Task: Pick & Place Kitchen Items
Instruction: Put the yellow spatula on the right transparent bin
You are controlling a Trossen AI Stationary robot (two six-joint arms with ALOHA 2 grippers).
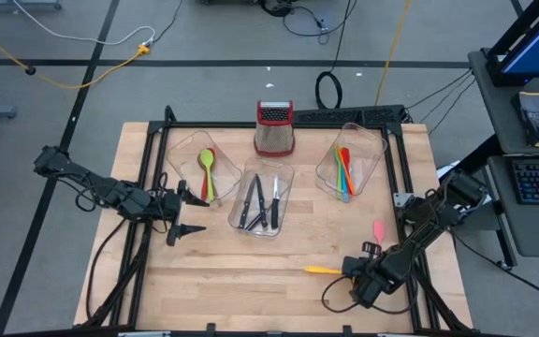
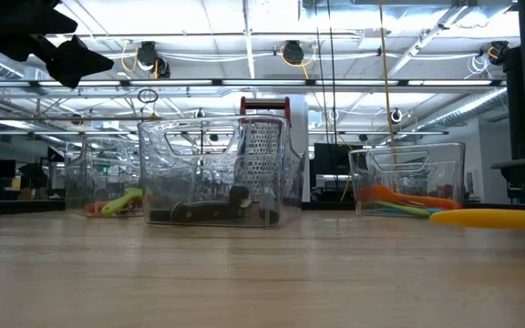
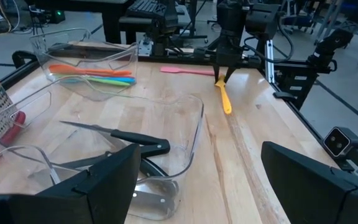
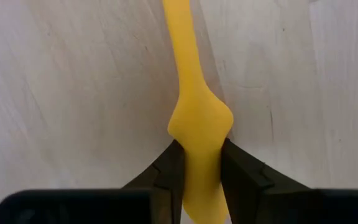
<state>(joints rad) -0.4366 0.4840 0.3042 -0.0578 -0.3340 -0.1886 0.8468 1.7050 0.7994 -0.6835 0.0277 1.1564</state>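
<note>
Yellow utensil [image 4: 193, 118] is lying flat on the table's [image 1: 251, 281] near right side, right gripper [image 4: 196, 163] pinching it narrow at one end, arm reaching low. Off-centre grip risks it pivoting or slipping during the lift. Left gripper [image 1: 178, 212] is hanging wide open, empty, beside the knife tub [image 1: 284, 183].

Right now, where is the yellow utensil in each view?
High: yellow utensil lies near the table's front edge, right gripper at its end.
Low: far right, on the wood.
Left wrist: beyond the knife tub, under the right gripper.
Right wrist: centre, clamped.
Shared landmark: right gripper.
</note>
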